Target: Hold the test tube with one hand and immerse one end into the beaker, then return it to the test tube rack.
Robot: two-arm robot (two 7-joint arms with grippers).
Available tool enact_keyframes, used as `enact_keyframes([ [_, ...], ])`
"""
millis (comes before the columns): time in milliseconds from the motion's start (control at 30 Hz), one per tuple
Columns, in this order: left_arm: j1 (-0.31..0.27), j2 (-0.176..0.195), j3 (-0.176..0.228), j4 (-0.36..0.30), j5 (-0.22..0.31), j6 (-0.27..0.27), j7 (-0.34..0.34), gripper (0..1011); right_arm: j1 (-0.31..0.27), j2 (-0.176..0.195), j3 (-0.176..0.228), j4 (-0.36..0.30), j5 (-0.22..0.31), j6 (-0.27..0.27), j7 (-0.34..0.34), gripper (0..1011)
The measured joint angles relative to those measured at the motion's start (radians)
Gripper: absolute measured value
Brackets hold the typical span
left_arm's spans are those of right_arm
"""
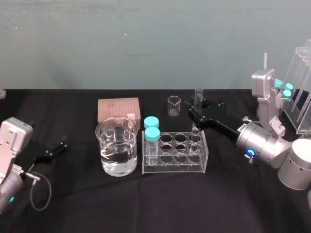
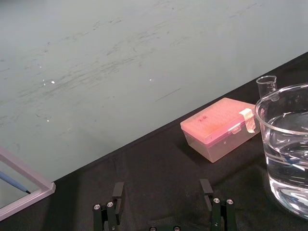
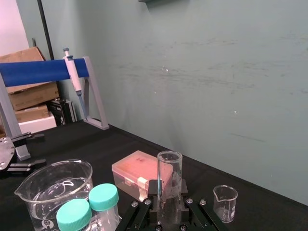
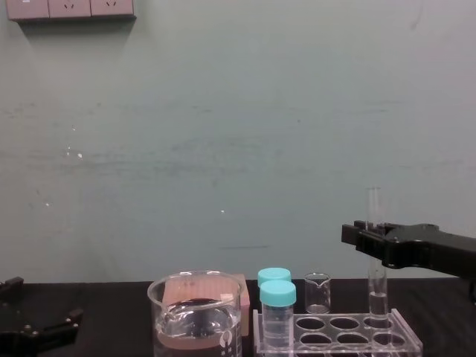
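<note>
One test tube point(image 4: 378, 286) sits in right jaws, base racked in chest view.

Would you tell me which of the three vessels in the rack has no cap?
The tall test tube at the rack's right end, in the right gripper; both short vials wear teal caps.

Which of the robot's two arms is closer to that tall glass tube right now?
Right. The right gripper is shut on the test tube, which stands in the rack. The left gripper sits far off by the table's left edge, beyond the big beaker.
</note>
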Motion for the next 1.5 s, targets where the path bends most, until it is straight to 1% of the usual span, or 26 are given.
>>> enact_keyframes([
  [300, 0.0, 0.0, 0.0, 0.0, 0.0, 0.0, 0.0, 1000, 0.001, 0.001, -0.005, 0.004, -0.015, -0.007, -0.003, 241],
  [700, 0.0, 0.0, 0.0, 0.0, 0.0, 0.0, 0.0, 1000, 0.011, -0.012, -0.012, 0.028, -0.03, -0.011, -0.005, 241],
  [867, 0.0, 0.0, 0.0, 0.0, 0.0, 0.0, 0.0, 1000, 0.016, -0.011, -0.019, 0.03, -0.052, -0.013, -0.015, 241],
  [1200, 0.0, 0.0, 0.0, 0.0, 0.0, 0.0, 0.0, 1000, 0.016, -0.012, -0.017, 0.03, -0.047, -0.013, -0.014, 241],
  [1300, 0.0, 0.0, 0.0, 0.0, 0.0, 0.0, 0.0, 1000, 0.016, -0.012, -0.017, 0.03, -0.046, -0.013, -0.014, 281],
  [1467, 0.0, 0.0, 0.0, 0.0, 0.0, 0.0, 0.0, 1000, 0.015, -0.012, -0.016, 0.03, -0.045, -0.013, -0.013, 449],
  [1500, 0.0, 0.0, 0.0, 0.0, 0.0, 0.0, 0.0, 1000, 0.015, -0.012, -0.016, 0.03, -0.044, -0.013, -0.013, 463],
])
